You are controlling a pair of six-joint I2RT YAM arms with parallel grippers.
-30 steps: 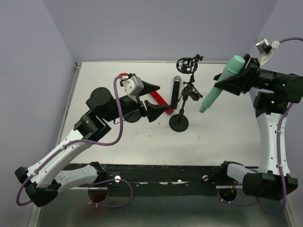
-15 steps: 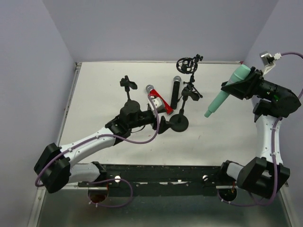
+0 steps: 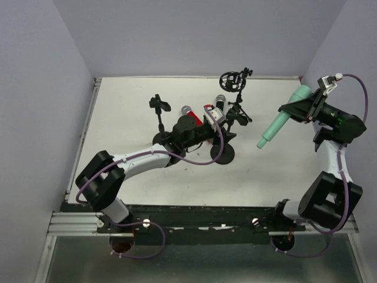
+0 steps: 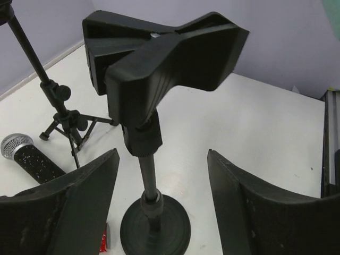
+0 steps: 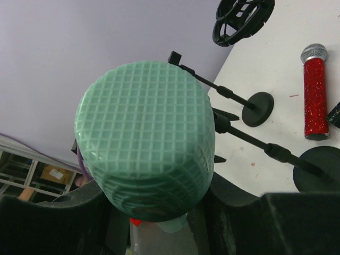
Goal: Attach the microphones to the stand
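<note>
My right gripper (image 3: 301,108) is shut on the mint-green microphone (image 3: 277,122) and holds it tilted in the air at the right, its mesh head (image 5: 146,138) filling the right wrist view. My left gripper (image 3: 224,137) is open, its fingers (image 4: 79,196) on either side of the pole of a round-base stand (image 4: 154,228) that has an empty black clip (image 4: 164,58) on top. The red microphone (image 5: 314,95) lies on the table, partly hidden under the left arm (image 3: 194,115). The black microphone with a silver head (image 4: 26,154) lies beside it.
A tripod stand (image 3: 237,113) with a shock mount on top stands behind the round-base stand (image 3: 224,154). Another small stand (image 3: 159,112) is at the left. The white table's right edge (image 3: 323,177) runs under the right arm.
My left arm has swung down and to the right, from above the red microphone to around the round-base stand's pole. My right gripper has drawn the green microphone slightly to the right.
</note>
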